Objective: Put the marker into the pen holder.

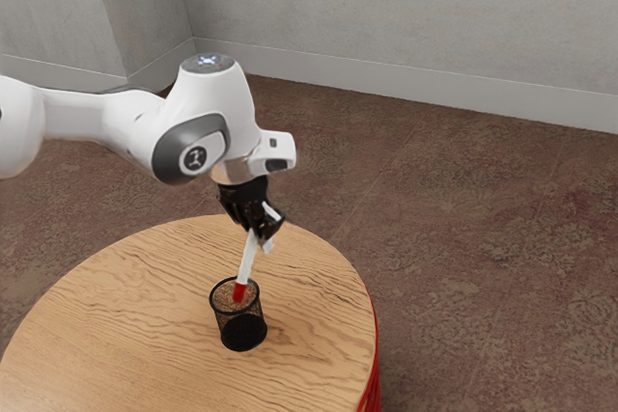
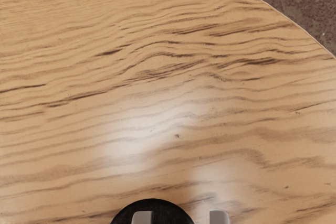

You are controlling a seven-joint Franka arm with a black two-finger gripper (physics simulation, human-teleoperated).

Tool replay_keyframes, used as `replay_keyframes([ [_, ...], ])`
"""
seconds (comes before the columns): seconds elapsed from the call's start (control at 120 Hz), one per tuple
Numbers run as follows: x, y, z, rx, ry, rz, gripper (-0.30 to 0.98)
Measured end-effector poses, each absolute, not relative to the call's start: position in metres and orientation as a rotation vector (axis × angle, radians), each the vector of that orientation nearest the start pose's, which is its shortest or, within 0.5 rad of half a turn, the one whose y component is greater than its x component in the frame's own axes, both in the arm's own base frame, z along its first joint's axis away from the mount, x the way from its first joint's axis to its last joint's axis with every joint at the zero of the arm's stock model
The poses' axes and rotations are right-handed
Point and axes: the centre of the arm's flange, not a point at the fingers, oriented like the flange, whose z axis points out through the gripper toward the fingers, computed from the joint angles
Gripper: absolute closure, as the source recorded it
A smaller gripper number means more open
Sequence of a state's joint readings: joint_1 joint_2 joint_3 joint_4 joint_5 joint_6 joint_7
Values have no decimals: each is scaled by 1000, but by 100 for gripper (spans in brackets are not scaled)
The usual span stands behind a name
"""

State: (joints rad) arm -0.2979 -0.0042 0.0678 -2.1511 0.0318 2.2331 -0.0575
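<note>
In the exterior view my gripper (image 1: 260, 229) is above the round wooden table, open around the upper end of the white marker (image 1: 247, 260). The marker slants down from it, its red end at the mouth of the black mesh pen holder (image 1: 241, 328). How deep that end sits, I cannot tell. The holder stands upright below the hand. At the wrist view's lower edge, part of the dark pen holder (image 2: 161, 206) lies behind the pale fingertips of my gripper (image 2: 180, 217).
The wooden tabletop (image 1: 126, 311) has a curved edge, with red showing beneath it at the exterior view's right. Brown floor surrounds the table, and grey walls stand behind. In the wrist view the tabletop (image 2: 173, 93) ends in a curve near the floor.
</note>
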Motion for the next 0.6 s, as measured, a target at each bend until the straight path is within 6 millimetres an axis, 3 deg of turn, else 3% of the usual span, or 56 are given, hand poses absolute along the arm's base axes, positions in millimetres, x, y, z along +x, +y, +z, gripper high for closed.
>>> replay_keyframes([
  [0.05, 532, -118, 411, -3112, 285, -140, 72],
  [0.192, 537, -102, 414, -3106, 282, -149, 40],
  [0.317, 543, -85, 422, -3101, 267, -164, 22],
  [0.35, 554, -82, 449, -3099, 259, -213, 19],
  [0.408, 572, -75, 544, -3090, 234, -356, 15],
  [0.45, 570, -64, 614, -3079, 204, -435, 12],
  [0.483, 562, -48, 652, -3069, 167, -451, 10],
  [0.542, 549, -9, 677, -3060, 68, -387, 8],
  [0.6, 542, 26, 675, -3060, -27, -277, 6],
])
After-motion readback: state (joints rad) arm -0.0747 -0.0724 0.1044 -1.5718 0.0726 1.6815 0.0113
